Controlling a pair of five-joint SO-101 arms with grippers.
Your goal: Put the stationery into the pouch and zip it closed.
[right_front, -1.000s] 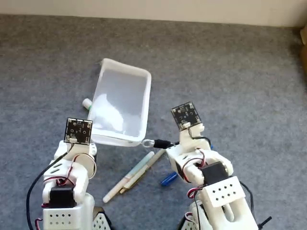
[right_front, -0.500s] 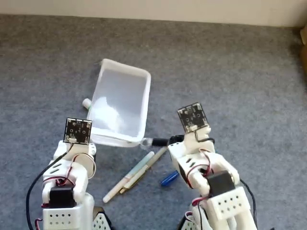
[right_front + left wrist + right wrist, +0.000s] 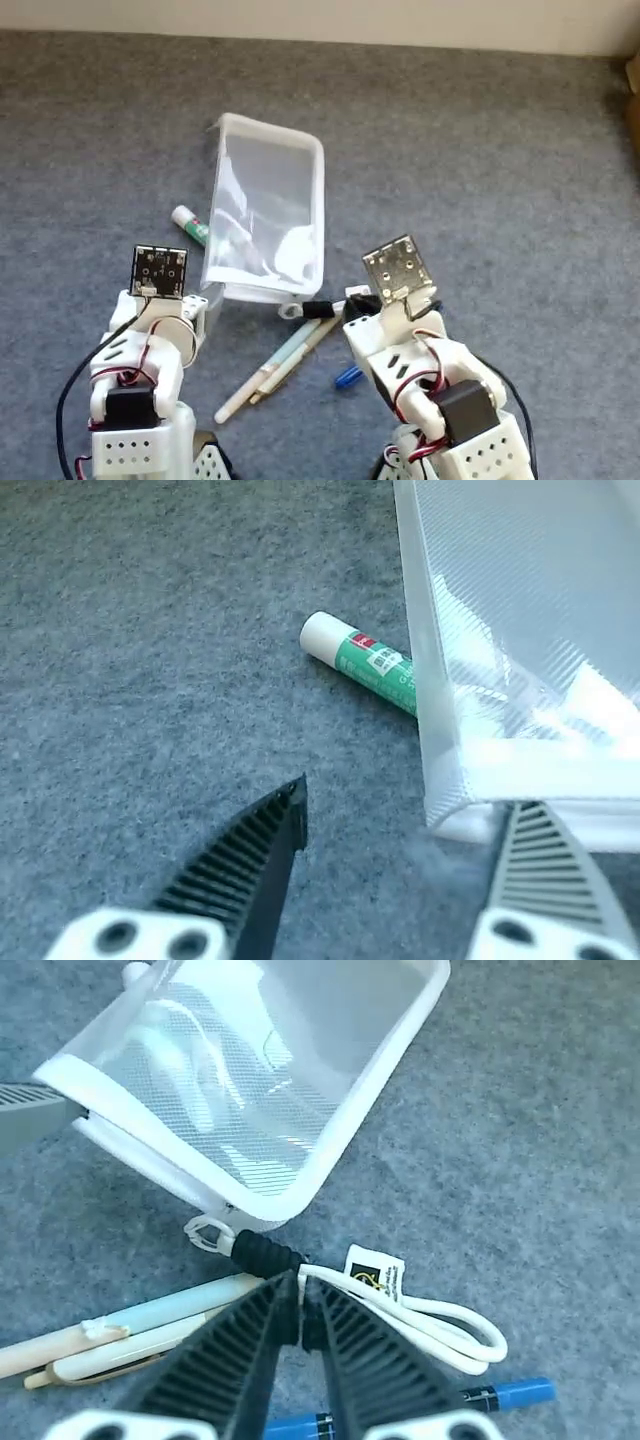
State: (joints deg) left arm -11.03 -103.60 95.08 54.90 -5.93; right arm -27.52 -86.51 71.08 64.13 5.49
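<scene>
The pouch (image 3: pixel 268 200) has been pushed and turned by the left gripper's opening jaws, its zip cord (image 3: pixel 440 1307) pinched in the right gripper (image 3: pixel 300 1305); the left gripper (image 3: pixel 405 800) has its jaws spread at its corner. Pens (image 3: pixel 290 350) are left outside.

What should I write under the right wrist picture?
Right gripper pinching the pull cord of the pouch, pens beside it on grey carpet.
</scene>
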